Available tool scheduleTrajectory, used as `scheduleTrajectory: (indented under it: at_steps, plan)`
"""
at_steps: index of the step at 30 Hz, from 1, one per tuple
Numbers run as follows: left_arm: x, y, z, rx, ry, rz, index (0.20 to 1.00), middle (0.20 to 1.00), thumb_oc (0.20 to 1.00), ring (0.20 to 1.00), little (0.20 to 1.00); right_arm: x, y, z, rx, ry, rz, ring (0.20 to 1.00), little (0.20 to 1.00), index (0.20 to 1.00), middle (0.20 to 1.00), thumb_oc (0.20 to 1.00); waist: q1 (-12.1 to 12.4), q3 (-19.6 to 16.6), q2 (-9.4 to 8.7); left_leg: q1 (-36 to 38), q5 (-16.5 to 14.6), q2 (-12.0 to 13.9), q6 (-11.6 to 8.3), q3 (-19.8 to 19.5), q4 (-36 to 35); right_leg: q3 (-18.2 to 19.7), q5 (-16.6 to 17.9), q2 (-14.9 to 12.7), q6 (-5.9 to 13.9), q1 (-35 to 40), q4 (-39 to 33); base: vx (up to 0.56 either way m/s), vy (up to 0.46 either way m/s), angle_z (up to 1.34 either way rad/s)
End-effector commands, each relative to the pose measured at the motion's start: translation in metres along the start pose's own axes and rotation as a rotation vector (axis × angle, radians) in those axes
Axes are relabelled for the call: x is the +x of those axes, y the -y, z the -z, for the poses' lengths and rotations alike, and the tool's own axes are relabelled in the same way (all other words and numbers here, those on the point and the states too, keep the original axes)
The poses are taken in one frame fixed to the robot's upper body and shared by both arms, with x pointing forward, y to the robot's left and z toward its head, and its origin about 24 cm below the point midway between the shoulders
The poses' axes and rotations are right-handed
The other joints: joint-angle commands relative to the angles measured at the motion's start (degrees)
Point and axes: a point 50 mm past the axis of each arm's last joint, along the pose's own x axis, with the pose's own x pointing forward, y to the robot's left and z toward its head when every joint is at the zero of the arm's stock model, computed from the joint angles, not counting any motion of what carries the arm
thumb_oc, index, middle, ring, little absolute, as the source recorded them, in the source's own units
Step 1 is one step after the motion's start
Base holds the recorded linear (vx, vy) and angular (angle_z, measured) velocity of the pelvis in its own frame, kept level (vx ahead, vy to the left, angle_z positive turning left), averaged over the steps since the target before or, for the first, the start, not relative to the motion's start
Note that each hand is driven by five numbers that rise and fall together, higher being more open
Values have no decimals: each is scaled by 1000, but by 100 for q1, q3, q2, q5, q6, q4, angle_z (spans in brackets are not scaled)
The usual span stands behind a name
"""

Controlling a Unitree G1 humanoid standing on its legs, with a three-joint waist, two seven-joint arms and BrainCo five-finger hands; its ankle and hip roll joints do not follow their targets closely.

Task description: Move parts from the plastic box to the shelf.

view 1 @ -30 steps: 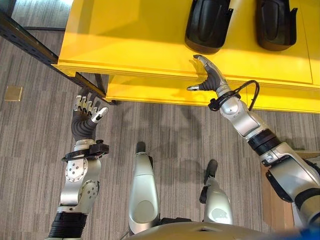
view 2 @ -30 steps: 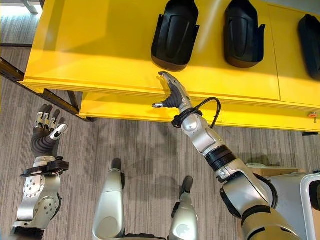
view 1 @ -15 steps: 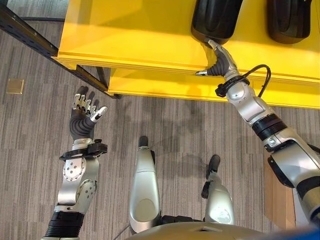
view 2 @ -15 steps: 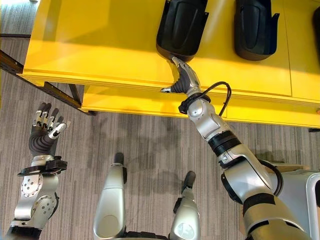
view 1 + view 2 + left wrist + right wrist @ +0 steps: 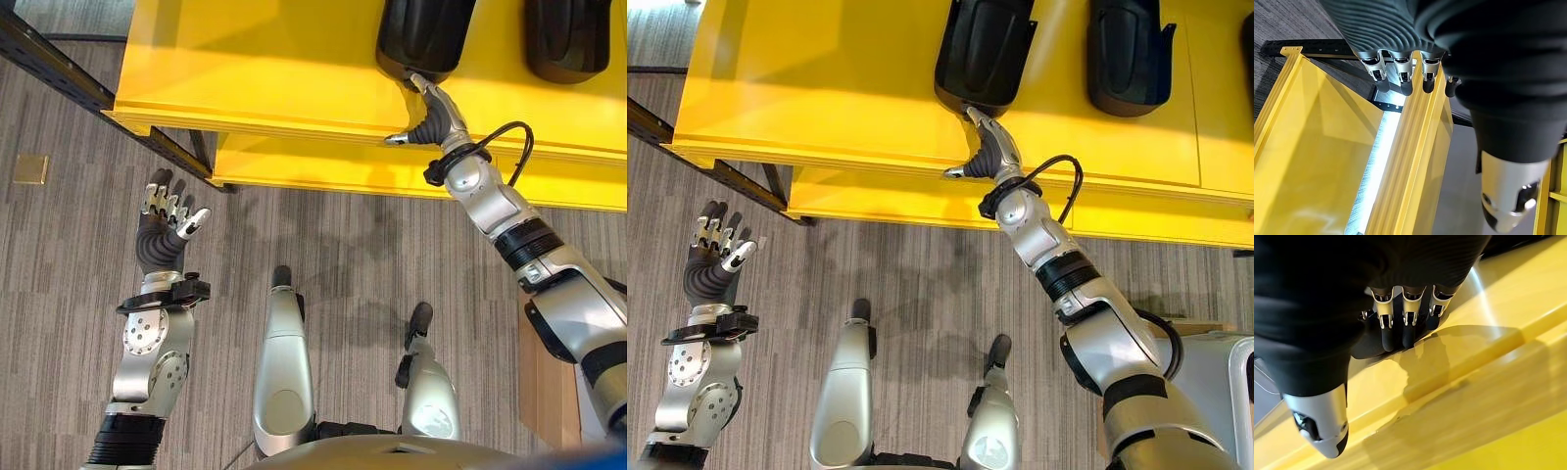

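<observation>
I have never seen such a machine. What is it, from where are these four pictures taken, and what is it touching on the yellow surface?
This is a humanoid robot with two silver arms. Two pictures come from a stereo camera on its head, looking down; the other two come from cameras on its wrists, looking along the fingers.

The yellow shelf carries black parts. The right hand reaches over the shelf's front edge, and its straight fingers touch the near end of one black part. It is not gripping it. A second black part lies further to the right.

The left hand is open, raised over the grey floor, holding nothing.
</observation>
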Motion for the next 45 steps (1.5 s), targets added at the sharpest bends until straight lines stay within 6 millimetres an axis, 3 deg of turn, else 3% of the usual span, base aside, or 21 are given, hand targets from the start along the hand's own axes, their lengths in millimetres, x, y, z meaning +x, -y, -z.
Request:
scheduleTrajectory:
  at_steps: [1, 20, 29, 33, 37, 39, 45]
  plan:
    - [0, 8, -20, -17, 108, 59, 1000, 1000, 1000, 1000, 1000, 12, 37, 0, -70, -3, 103, 1000, 1000, 1000, 1000, 1000, 39, -5, 150, 295, 660, -209, 351, 417, -1023, 29, -921, -96, 57, 87, 1024, 0, 0, 0]
    - [-1, 4, -18, -20, 96, 48, 1000, 1000, 1000, 1000, 1000, 15, 63, 6, -126, -22, 155, 1000, 1000, 1000, 1000, 1000, -28, -53, 144, 303, 640, -212, 356, 426, -1002, 71, -914, -83, 56, 45, 1056, -1, 0, -1]
    - [1, 5, -17, -17, 97, 43, 1000, 1000, 1000, 1000, 1000, 9, 52, -4, -82, 48, 128, 1000, 1000, 1000, 1000, 1000, -68, -62, 141, 332, 648, -203, 355, 441, -1029, 83, -924, -77, 57, 52, 1059, 0, 0, 0]
    - [1, 4, -16, -10, 95, 28, 1000, 1000, 1000, 1000, 1000, -8, 40, -10, 8, 118, 106, 1000, 1000, 1000, 1000, 1000, -133, -76, 128, 371, 644, -197, 356, 452, -1043, 90, -942, -80, 59, 57, 1072, 0, 0, 0]
    - [1, 4, -13, -3, 83, 18, 1000, 1000, 1000, 1000, 1000, -34, 27, -11, 129, 174, 78, 1000, 1000, 1000, 1000, 1000, -222, -64, 136, 396, 635, -179, 360, 463, -1018, 118, -963, -79, 62, 43, 1117, -1, -8, 0]
    - [0, 4, -10, -6, 68, 12, 1000, 1000, 1000, 1000, 1000, -55, 18, -10, 241, 194, 67, 1000, 1000, 1000, 1000, 1000, -283, -82, 146, 448, 636, -148, 358, 482, -1021, 143, -980, -80, 66, 36, 1131, -7, -37, -4]
    - [-4, 1, -4, -3, 33, -8, 1000, 1000, 1000, 1000, 1000, -89, 8, -5, 363, 197, 52, 1000, 1000, 1000, 1000, 1000, -405, -187, 158, 587, 669, -83, 337, 546, -1082, 221, -989, -69, 67, 57, 1093, -8, -32, -11]
